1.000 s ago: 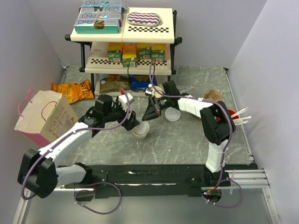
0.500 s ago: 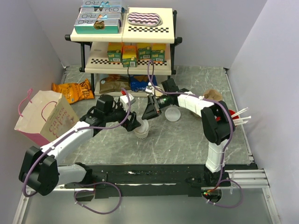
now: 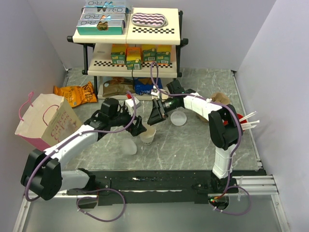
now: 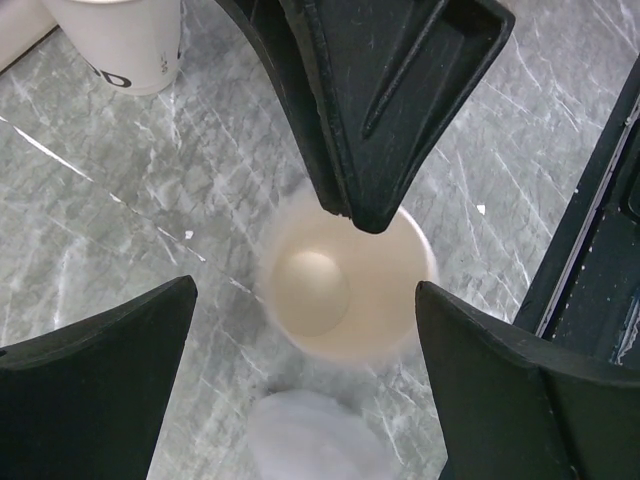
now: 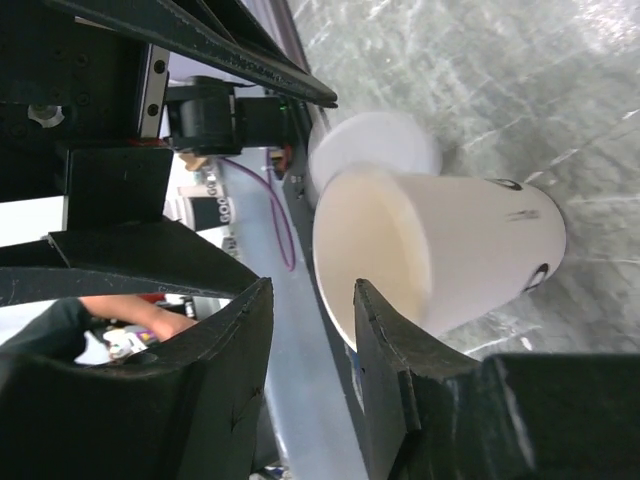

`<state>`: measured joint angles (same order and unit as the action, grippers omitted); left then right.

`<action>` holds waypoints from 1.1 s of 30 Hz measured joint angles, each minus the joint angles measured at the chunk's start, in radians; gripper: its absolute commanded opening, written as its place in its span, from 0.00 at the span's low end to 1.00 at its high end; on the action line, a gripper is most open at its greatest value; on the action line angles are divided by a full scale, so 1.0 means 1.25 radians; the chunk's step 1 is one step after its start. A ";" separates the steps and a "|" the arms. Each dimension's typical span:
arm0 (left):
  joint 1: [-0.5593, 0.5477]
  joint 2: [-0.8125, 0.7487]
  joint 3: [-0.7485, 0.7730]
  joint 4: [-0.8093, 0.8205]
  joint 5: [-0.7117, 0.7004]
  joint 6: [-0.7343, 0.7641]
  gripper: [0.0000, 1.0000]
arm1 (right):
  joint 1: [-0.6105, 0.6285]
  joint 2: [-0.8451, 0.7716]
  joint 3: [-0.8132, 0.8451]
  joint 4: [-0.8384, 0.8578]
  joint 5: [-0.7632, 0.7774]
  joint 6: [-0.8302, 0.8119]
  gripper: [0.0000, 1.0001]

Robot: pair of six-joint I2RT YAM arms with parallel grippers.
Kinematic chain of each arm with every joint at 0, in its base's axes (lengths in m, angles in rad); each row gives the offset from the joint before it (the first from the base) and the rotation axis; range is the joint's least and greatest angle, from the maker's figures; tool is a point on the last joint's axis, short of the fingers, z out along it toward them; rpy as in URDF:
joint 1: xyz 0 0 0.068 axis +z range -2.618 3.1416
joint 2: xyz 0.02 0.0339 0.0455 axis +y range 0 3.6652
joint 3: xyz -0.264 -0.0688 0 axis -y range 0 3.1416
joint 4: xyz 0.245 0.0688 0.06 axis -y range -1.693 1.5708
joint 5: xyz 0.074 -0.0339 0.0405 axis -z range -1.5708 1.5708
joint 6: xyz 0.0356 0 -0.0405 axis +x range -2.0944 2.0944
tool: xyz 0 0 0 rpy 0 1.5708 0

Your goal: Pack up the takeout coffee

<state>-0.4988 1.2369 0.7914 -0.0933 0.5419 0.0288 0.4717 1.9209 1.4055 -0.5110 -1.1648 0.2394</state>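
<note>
Nearest: round white lid (image 3: 128,146) tilted over the grey surface (image 3: 193,145), off the takeout coffee cup (image 3: 148,135), upright and uncovered just beyond. Straddling that cup from above, left claw (image 3: 139,126), spread wide, touching nothing. Crowding its far rim, right claw (image 3: 153,119), parted and released. Beyond, another pale cup (image 3: 178,118); far left, paper bag (image 3: 46,123) and chip packet (image 3: 75,94); rearmost, stocked shelf (image 3: 149,30).

A grey marbled desk (image 3: 193,140) is enclosed on three sides by plain pale walls (image 3: 26,48), a three-tier shelf rack (image 3: 154,36) with a black frame and cream, check-edged boards is set at its far end, and the whole is evenly lit.
</note>
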 measured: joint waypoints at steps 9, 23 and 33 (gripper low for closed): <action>-0.001 0.003 0.002 -0.001 -0.016 0.002 0.98 | 0.000 0.000 0.009 -0.050 0.045 -0.053 0.48; 0.014 -0.229 0.048 -0.399 -0.091 0.284 0.80 | -0.028 -0.388 -0.127 0.060 0.461 -0.294 1.00; 0.013 -0.161 -0.037 -0.667 -0.081 0.502 0.59 | -0.036 -0.462 -0.099 0.210 0.576 -0.309 0.89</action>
<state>-0.4820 1.0359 0.7448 -0.9268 0.4400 0.6567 0.4267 1.3430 1.2816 -0.2481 -0.4446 -0.1474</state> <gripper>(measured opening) 0.640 0.954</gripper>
